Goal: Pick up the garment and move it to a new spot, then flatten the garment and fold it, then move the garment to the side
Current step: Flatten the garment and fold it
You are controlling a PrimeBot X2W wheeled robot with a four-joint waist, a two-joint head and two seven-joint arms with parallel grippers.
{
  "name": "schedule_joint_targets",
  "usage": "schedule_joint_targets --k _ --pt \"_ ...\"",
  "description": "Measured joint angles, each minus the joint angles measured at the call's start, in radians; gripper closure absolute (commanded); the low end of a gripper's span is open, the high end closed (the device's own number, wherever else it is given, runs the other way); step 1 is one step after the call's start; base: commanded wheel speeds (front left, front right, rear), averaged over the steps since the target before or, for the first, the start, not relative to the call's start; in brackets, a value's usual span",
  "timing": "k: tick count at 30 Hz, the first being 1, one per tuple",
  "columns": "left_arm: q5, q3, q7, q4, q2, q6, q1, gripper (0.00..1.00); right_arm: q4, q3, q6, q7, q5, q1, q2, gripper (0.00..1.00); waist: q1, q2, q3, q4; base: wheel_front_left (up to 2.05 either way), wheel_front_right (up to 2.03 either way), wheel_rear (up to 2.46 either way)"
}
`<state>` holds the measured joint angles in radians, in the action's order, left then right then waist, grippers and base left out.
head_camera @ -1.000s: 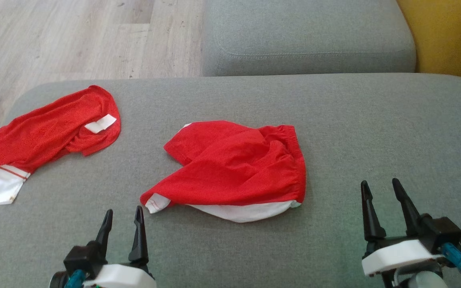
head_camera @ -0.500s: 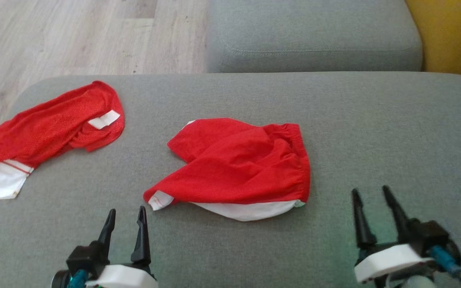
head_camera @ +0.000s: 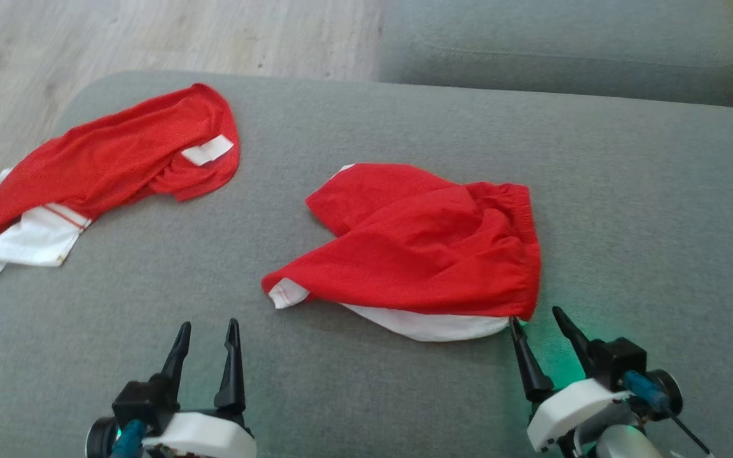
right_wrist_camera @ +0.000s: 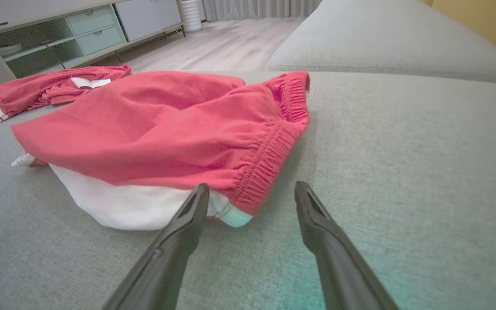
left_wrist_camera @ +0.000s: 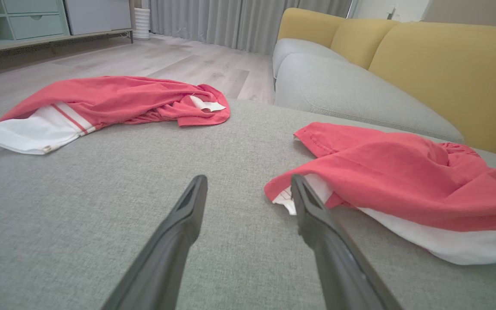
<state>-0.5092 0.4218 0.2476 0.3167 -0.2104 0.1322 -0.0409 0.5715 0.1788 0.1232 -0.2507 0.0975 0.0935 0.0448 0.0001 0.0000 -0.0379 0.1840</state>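
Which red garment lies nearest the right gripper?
The shorts in the middle, waistband corner just ahead of the right gripper; the other garment lies far off to the left.

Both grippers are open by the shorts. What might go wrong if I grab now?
1. The right gripper sits at the shorts waistband corner, where a white layer pokes out underneath: it may pinch one layer alone, so the shorts would lift bunched.
2. The left gripper is apart from the hem corner and may close on cushion.
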Motion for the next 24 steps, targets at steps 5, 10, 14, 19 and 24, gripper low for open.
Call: schedule_joint_targets --k 5,10,14,19,24 --pt "0.0 0.002 0.0 0.001 0.0 0.0 0.0 0.0 0.071 0.016 0.0 0.0 0.02 0.026 0.0 0.0 0.0 0.0 -0.017 0.024 0.0 0.0 0.0" --pt "0.0 0.004 0.0 0.001 0.0 0.0 0.0 0.0 0.1 0.041 0.0 0.0 0.051 0.042 0.0 0.0 -0.0001 0.0 -0.021 0.031 0.0 0.0 0.0" --pt "0.0 0.007 0.0 0.002 -0.001 0.001 0.0 0.0 0.1 0.078 0.0 0.0 0.076 0.053 0.001 0.11 -0.0001 0.0 -0.02 0.027 0.0 0.0 0.0" --pt "0.0 0.016 -0.001 0.002 -0.002 0.001 0.0 0.0 0.101 0.107 0.0 0.0 0.078 0.064 0.001 0.55 -0.0001 0.0 -0.021 0.018 0.0 0.0 0.0" --pt "0.0 0.035 -0.01 0.009 0.0 -0.002 0.0 0.0 0.105 0.134 0.0 0.0 0.088 0.081 0.001 0.99 -0.0001 0.0 -0.025 0.009 0.0 0.0 0.0"
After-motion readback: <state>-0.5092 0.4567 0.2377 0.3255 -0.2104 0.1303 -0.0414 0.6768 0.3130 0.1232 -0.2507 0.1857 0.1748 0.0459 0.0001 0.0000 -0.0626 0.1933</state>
